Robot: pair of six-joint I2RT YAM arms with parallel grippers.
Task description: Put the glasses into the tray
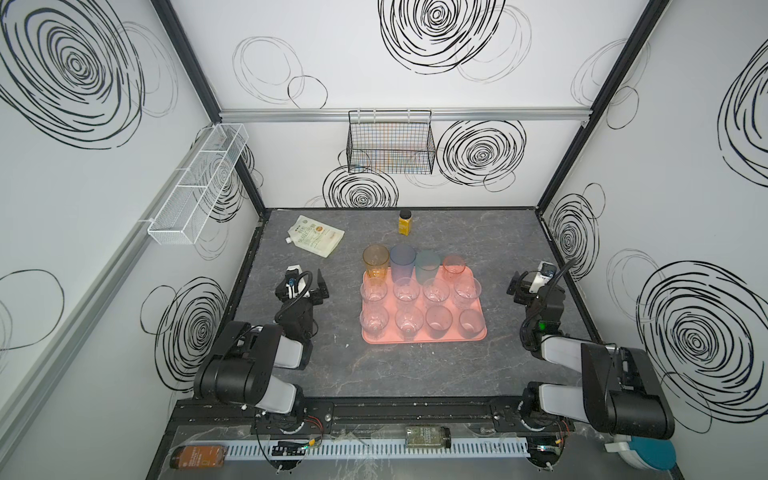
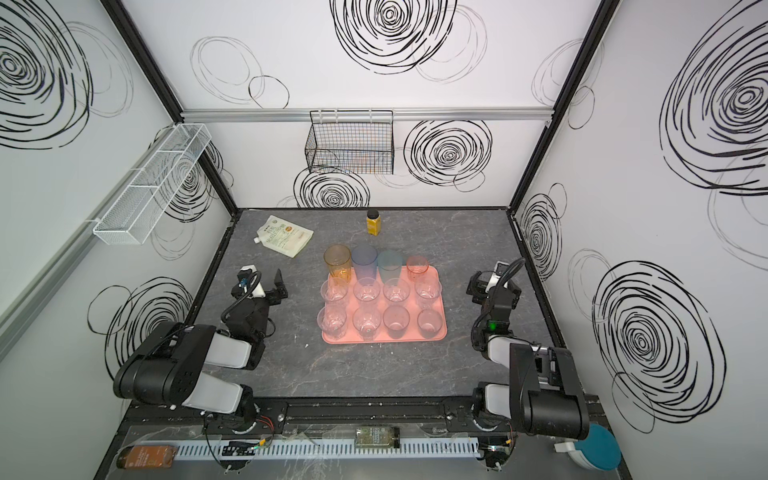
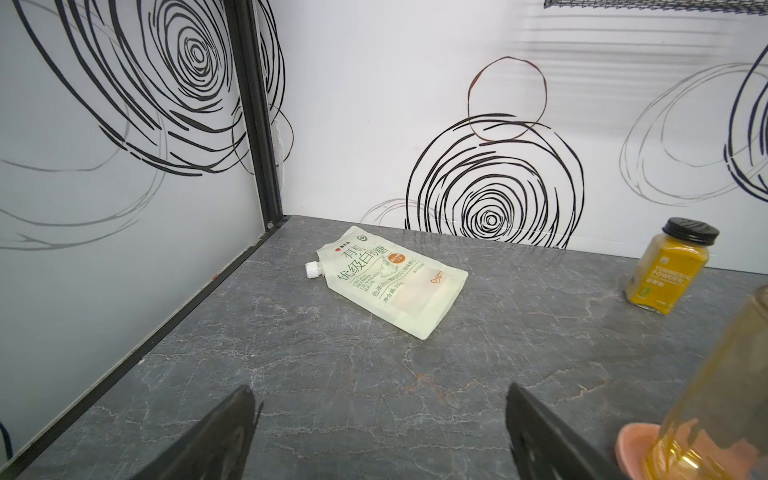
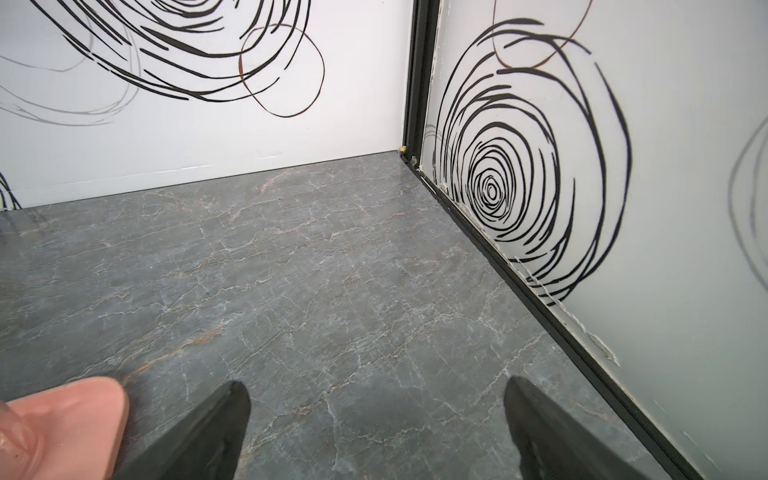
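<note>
The salmon-pink tray (image 1: 424, 340) (image 2: 384, 340) lies mid-table. Several short clear glasses (image 1: 405, 289) stand on it in two rows. Along its far edge stand the taller tinted glasses: orange (image 1: 375, 259), blue (image 1: 402, 259), teal (image 1: 428, 266) and pink (image 1: 454, 268). My left gripper (image 1: 316, 291) (image 3: 380, 395) hovers left of the tray, open and empty. My right gripper (image 1: 517, 286) (image 4: 376, 386) is right of the tray, open, with only bare tabletop between its fingers. The left wrist view shows the orange glass (image 3: 715, 395) standing on a tray corner (image 3: 631, 444). Another tray corner (image 4: 75, 419) shows in the right wrist view.
A white sugar pouch (image 1: 316, 239) lies at the back left. A yellow bottle with a black cap (image 1: 405, 222) stands behind the tray. A black wire basket (image 1: 390, 143) and a white one (image 1: 199, 183) hang on the walls. Two bottles (image 1: 428, 436) lie on the front rail.
</note>
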